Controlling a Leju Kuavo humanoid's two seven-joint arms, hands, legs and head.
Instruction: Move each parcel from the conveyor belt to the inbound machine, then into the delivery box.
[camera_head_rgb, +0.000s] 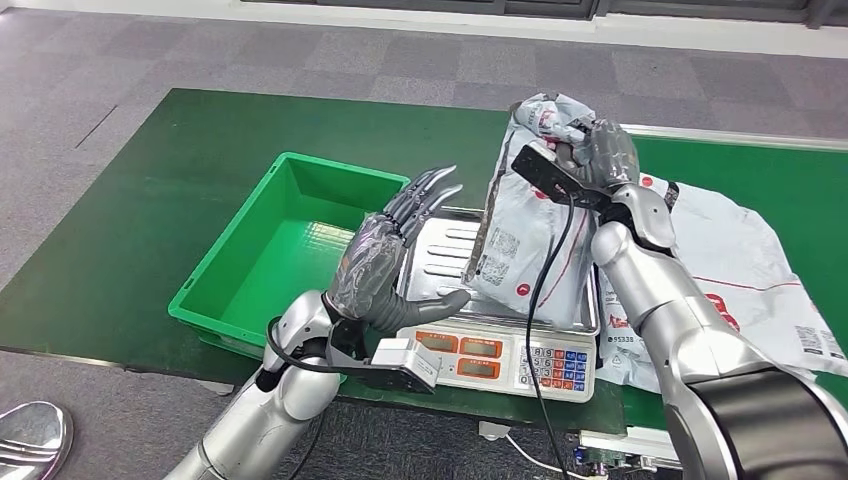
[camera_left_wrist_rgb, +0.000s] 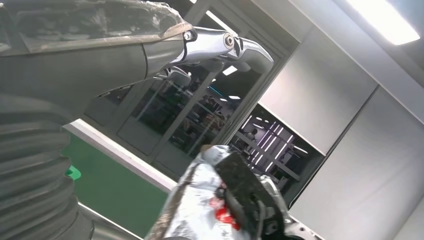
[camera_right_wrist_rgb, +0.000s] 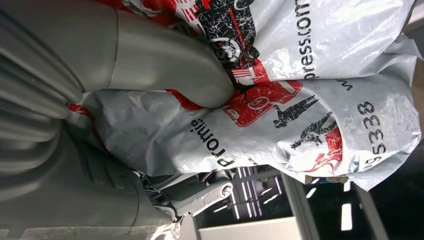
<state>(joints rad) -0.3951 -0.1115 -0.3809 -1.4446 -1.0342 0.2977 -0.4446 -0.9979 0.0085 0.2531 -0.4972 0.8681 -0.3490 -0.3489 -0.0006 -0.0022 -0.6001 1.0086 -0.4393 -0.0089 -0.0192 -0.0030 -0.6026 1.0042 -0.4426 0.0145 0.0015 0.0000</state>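
Weighing step in hand, by the look of it: right hand (camera_head_rgb: 598, 150) gripping the top end of a grey parcel (camera_head_rgb: 525, 235), thumb pressed into the printed plastic in the right wrist view, holding it upright over the steel tray of the inbound machine (camera_head_rgb: 500, 345). Lower edge of the parcel at or just above the tray; contact not clear. Long axis running near-vertical, top tipped slightly to the far right, label side facing left toward the other hand.

Left hand (camera_head_rgb: 395, 265) empty, fingers spread wide, palm turned toward the parcel, hovering just left of it over the near-left part of the tray, apart from the plastic.

Green delivery box (camera_head_rgb: 225, 300) sitting just left of the machine on the green table (camera_head_rgb: 150, 200). Second parcel (camera_head_rgb: 745, 270) lying flat to the right of the machine, partly behind the right arm.

Next move probably calling for either laying the bag flat on the tray, or carrying it left over the box rim. Soft, floppy bag hanging from one end, so likely to swing and fold; support from the left hand advisable.
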